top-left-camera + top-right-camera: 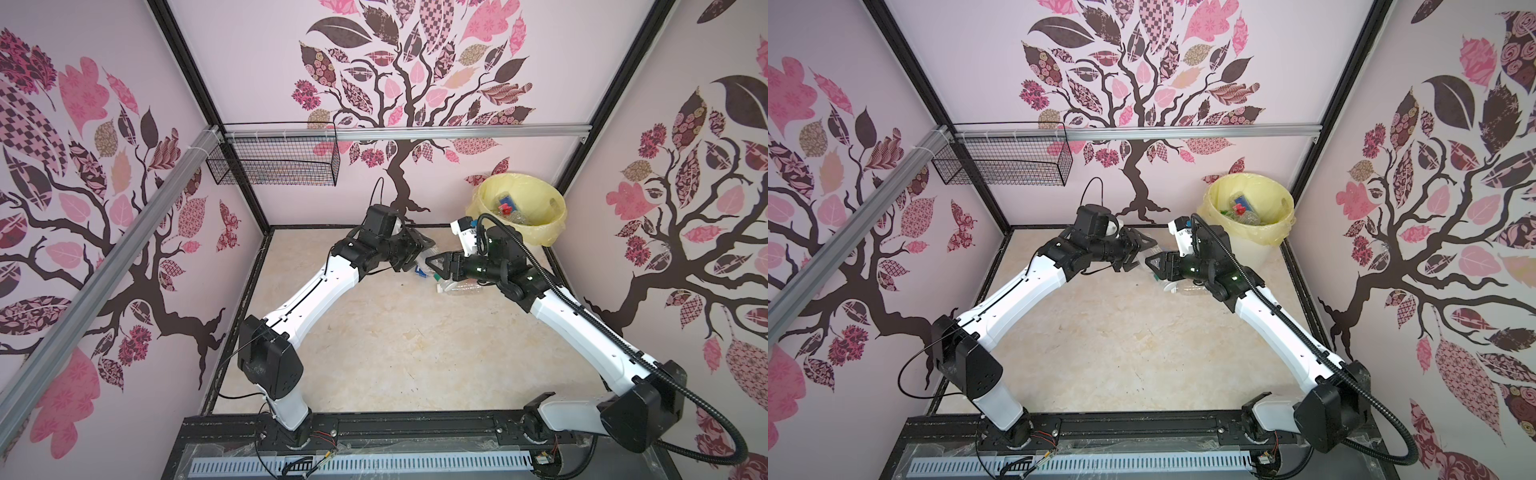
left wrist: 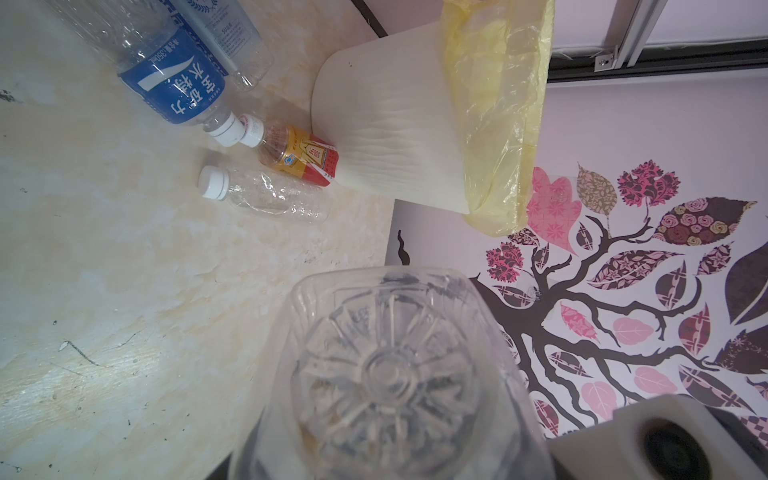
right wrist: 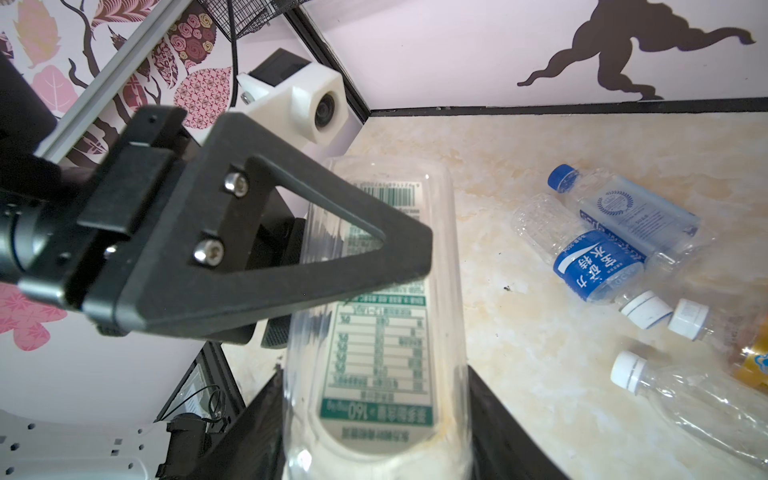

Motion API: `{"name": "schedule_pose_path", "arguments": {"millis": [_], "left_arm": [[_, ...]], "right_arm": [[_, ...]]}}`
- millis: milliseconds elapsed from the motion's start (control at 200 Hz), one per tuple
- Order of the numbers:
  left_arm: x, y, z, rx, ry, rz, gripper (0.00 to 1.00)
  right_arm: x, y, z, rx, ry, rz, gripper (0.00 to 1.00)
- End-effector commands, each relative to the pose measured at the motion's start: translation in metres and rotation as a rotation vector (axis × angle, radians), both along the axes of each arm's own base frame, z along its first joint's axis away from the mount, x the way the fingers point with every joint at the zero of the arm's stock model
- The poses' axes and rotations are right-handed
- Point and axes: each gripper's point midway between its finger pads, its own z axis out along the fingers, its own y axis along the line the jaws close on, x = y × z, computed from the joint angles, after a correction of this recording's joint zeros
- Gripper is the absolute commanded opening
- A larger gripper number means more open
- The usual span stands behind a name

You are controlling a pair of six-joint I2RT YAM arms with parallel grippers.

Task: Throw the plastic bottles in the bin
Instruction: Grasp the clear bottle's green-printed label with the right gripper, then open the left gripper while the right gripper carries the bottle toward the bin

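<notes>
A clear bottle with a green-and-white label hangs above the floor between both arms, and both grippers are around it. My left gripper is shut on it; its black triangular finger lies across the bottle. The bottle's base fills the left wrist view and hides those jaws. My right gripper has a finger on each side of the same bottle. The white bin with its yellow bag stands at the back right, with several bottles inside. A blue-labelled bottle, a red-gold one and a clear one lie beside the bin.
A blue-capped clear bottle lies with the others on the beige floor. A black wire basket hangs on the back rail at the left. Walls close in three sides.
</notes>
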Motion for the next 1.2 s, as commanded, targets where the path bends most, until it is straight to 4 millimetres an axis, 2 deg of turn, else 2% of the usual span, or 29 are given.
{"name": "schedule_pose_path", "arguments": {"millis": [0,175,375,570,675,925,1080,1190], "left_arm": [[-0.009,-0.009,0.077,-0.146,-0.193,-0.056,0.52],[-0.015,-0.007,0.079,-0.155,-0.196,-0.061,0.52],[-0.019,-0.004,0.080,-0.155,-0.199,-0.063,0.52],[-0.021,-0.004,0.078,-0.157,-0.190,-0.067,0.56],[-0.020,-0.004,0.078,-0.162,-0.187,-0.065,0.64],[-0.018,-0.002,0.075,-0.159,-0.168,-0.049,0.81],[-0.005,0.018,0.078,-0.155,-0.162,0.018,0.96],[0.006,0.036,0.090,-0.156,-0.179,0.071,0.97]], "right_arm": [[-0.034,0.017,-0.018,0.003,0.115,0.149,0.67],[-0.033,0.017,-0.024,0.000,0.132,0.148,0.70],[-0.034,0.018,-0.022,0.012,0.128,0.150,0.64],[-0.039,0.021,-0.023,0.029,0.146,0.179,0.47],[-0.041,0.022,-0.020,0.046,0.145,0.185,0.42],[-0.038,0.019,-0.015,0.048,0.127,0.154,0.40],[-0.031,0.012,-0.014,0.018,0.114,0.103,0.38],[-0.024,0.004,-0.014,-0.009,0.103,0.045,0.37]]}}
